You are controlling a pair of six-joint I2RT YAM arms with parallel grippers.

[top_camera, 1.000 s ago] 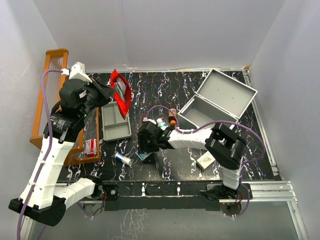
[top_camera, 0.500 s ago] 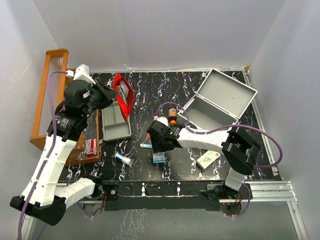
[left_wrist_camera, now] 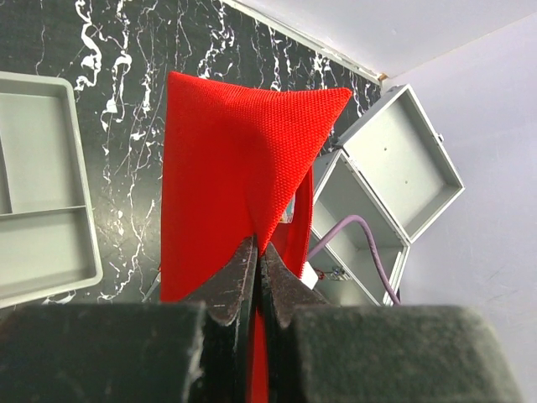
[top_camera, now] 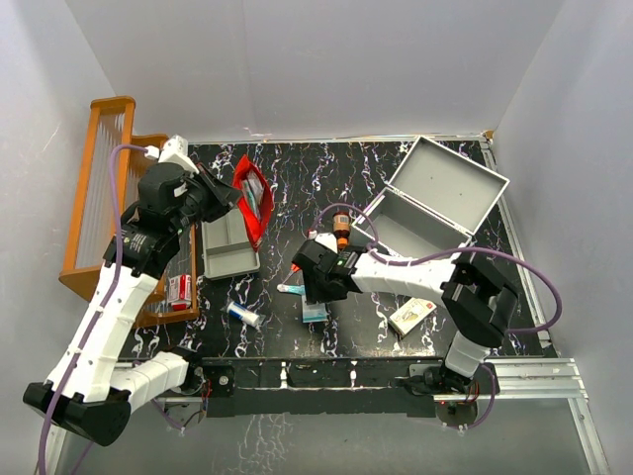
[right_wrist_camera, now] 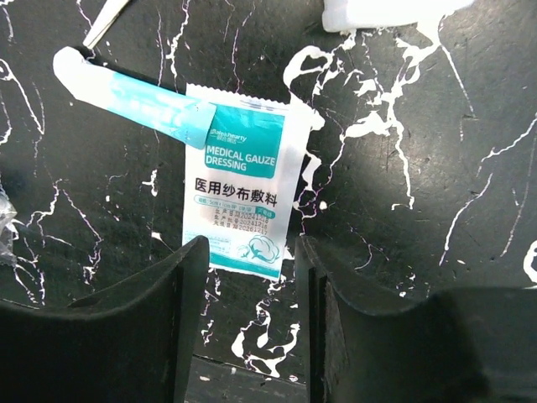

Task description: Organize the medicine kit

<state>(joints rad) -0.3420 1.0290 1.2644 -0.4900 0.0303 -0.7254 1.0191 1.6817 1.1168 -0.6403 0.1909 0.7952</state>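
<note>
The medicine kit (top_camera: 430, 203) is a light-grey metal case, lid open, at the back right; it also shows in the left wrist view (left_wrist_camera: 394, 168). My left gripper (top_camera: 229, 193) is shut on the red pouch (top_camera: 252, 198) and holds it in the air above the small grey tray (top_camera: 229, 242). In the left wrist view the jaws (left_wrist_camera: 258, 252) pinch the red fabric (left_wrist_camera: 226, 168). My right gripper (top_camera: 315, 287) is open and empty, low over a teal-and-white gauze packet (right_wrist_camera: 243, 189) that lies flat just ahead of its fingers (right_wrist_camera: 250, 252).
A teal tube (right_wrist_camera: 126, 96) lies against the packet's top left corner. A brown bottle (top_camera: 341, 226) lies by the kit. A white box (top_camera: 412, 315) lies front right, a small wrapped roll front left. A wooden rack (top_camera: 99, 198) with a red box (top_camera: 179, 290) lines the left edge.
My left gripper has carried the red pouch to the right, toward the table's middle. My right gripper has shifted right and is now over the gauze packet.
</note>
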